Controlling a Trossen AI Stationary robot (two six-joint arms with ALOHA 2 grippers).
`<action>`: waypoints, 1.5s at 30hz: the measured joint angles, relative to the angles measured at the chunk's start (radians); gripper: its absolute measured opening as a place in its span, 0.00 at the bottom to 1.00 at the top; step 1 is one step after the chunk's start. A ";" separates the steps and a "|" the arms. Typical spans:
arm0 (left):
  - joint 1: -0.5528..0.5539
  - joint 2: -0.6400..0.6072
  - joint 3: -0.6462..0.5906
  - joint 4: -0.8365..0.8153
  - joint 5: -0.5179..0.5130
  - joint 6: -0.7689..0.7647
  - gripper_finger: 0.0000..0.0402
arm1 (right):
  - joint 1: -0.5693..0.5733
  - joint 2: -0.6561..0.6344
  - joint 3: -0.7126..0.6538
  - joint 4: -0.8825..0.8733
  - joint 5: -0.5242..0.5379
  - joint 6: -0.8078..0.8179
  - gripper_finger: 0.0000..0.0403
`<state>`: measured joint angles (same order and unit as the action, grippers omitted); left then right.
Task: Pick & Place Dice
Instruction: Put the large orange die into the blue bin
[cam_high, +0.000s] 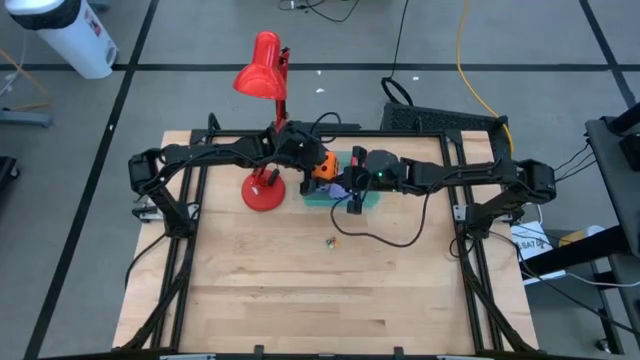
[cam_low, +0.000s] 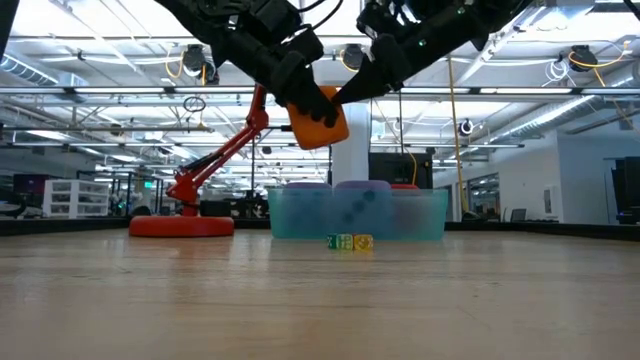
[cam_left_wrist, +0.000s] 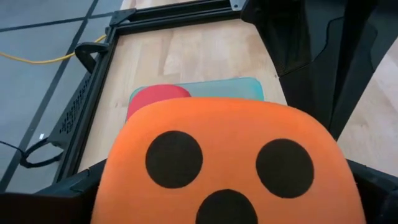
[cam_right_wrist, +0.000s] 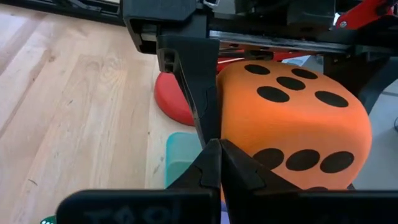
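The orange die (cam_left_wrist: 230, 162) filled my left wrist view, clamped in the left gripper (cam_low: 305, 100) above the teal tray (cam_low: 300, 225); right gripper (cam_right_wrist: 214, 155) fingers together. 3 dice seemed placed already.

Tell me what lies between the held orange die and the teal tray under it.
Only open air. In the low view the orange die, gripped by the left gripper, hangs clear above the teal tray, where other dice already sit.
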<state>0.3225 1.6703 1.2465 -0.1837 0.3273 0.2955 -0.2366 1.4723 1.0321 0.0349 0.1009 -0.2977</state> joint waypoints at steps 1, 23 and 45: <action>0.000 0.000 0.000 0.001 -0.003 -0.001 1.00 | -0.001 0.000 0.000 -0.003 -0.001 0.001 0.00; -0.005 0.000 0.027 -0.010 -0.012 -0.013 1.00 | -0.038 -0.001 -0.050 0.020 -0.060 0.058 0.00; -0.016 0.020 0.020 -0.153 -0.290 0.047 0.99 | 0.034 -0.043 -0.039 0.165 -0.049 -0.006 0.00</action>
<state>0.3069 1.6902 1.2667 -0.3367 0.0370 0.3422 -0.2023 1.4295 0.9931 0.1995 0.0521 -0.3039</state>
